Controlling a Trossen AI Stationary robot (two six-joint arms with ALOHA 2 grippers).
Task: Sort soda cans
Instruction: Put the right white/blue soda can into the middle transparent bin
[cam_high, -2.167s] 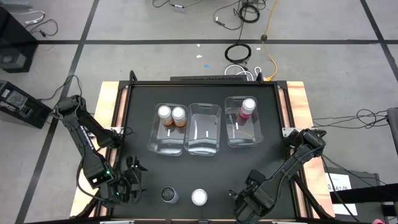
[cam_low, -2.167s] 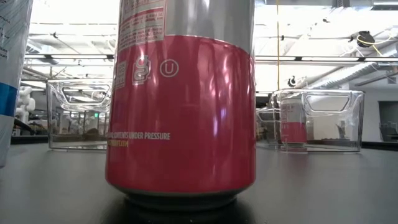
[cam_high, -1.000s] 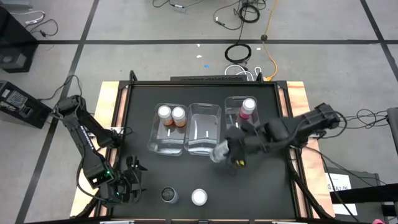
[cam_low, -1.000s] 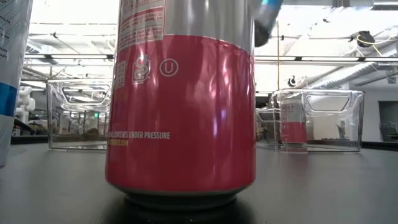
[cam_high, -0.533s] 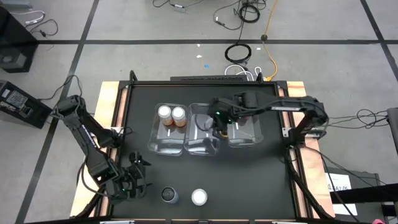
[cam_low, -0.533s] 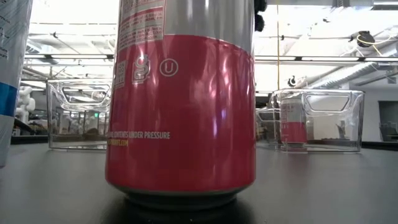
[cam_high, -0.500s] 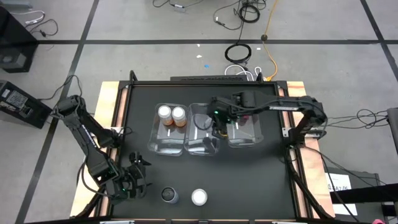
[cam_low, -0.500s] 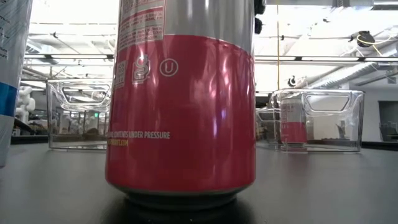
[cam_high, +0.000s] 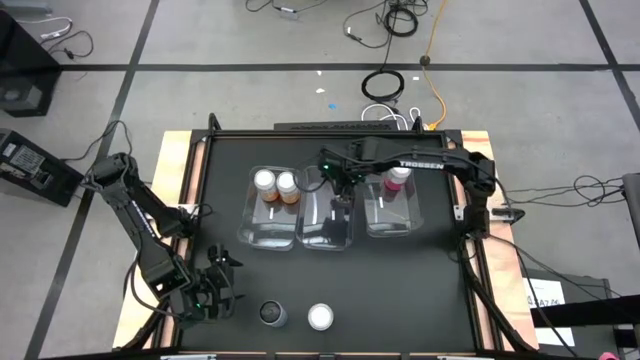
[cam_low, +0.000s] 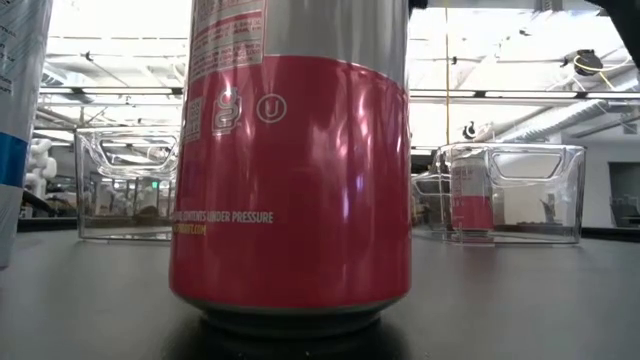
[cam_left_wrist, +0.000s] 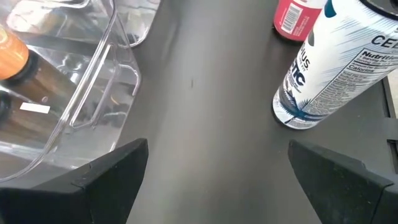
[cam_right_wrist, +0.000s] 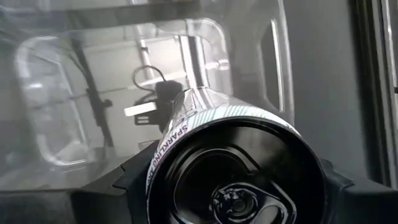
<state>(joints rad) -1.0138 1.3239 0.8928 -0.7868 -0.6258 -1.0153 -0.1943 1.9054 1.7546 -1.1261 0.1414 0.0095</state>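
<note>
Above the middle bin (cam_high: 327, 215), a dark can (cam_right_wrist: 233, 168) is held clamped in the right end effector (cam_high: 340, 190), fingers closed around it.

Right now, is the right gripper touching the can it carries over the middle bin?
Touching. In the right wrist view the dark-topped can sits clamped between the right gripper fingers, above the middle bin.

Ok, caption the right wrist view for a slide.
Right gripper holds a can above the empty middle bin.
</note>
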